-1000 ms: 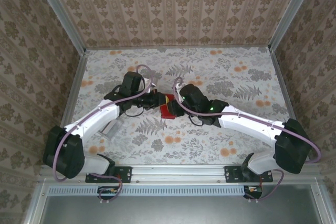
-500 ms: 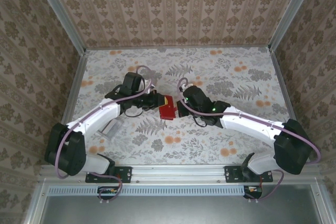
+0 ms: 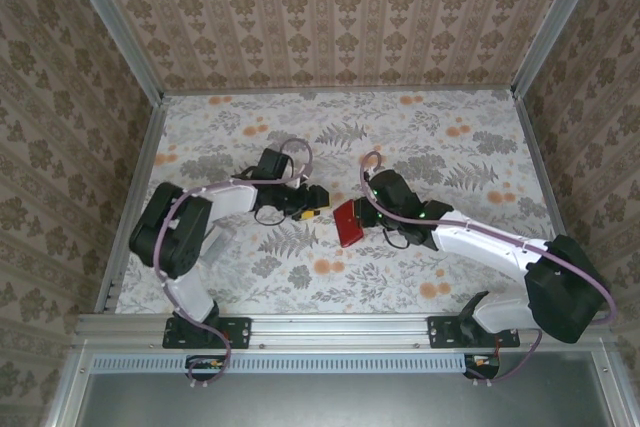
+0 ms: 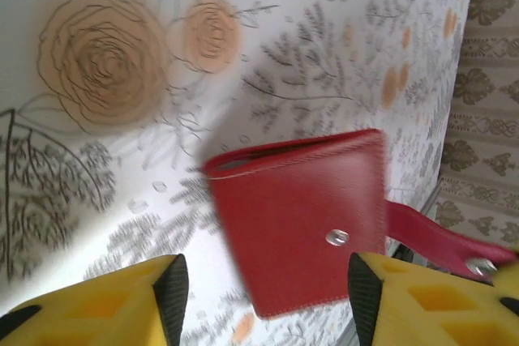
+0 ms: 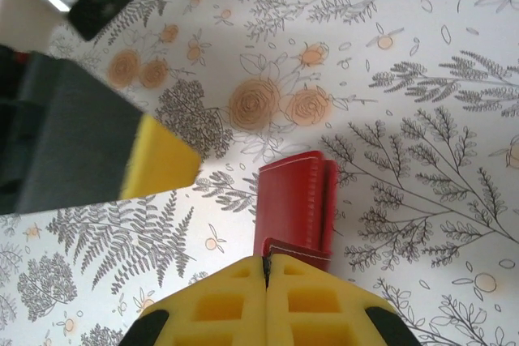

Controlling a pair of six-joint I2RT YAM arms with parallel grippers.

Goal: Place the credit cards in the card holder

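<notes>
The card holder [image 3: 348, 223] is a closed red case with a snap stud, at the table's middle. My right gripper [image 5: 266, 268] is shut on its strap flap, and the case [image 5: 292, 197] sticks out ahead of the yellow fingers. My left gripper [image 4: 263, 301] is open, its yellow fingers [image 4: 89, 313] standing wide apart and short of the case [image 4: 300, 224]. In the top view the left gripper [image 3: 318, 197] is just left of the case and apart from it. A pale flat rectangle [image 3: 219, 239] lies by the left arm; I cannot tell whether it is one of the credit cards.
The floral tabletop [image 3: 420, 137] is walled by patterned panels at the back and both sides, with a metal rail [image 3: 330, 327] along the near edge. The left arm [image 3: 175, 232] is folded back over the table's left part.
My left gripper has opened, let go of the card holder and come down. My right gripper has shut on the holder and carried it right and nearer.
</notes>
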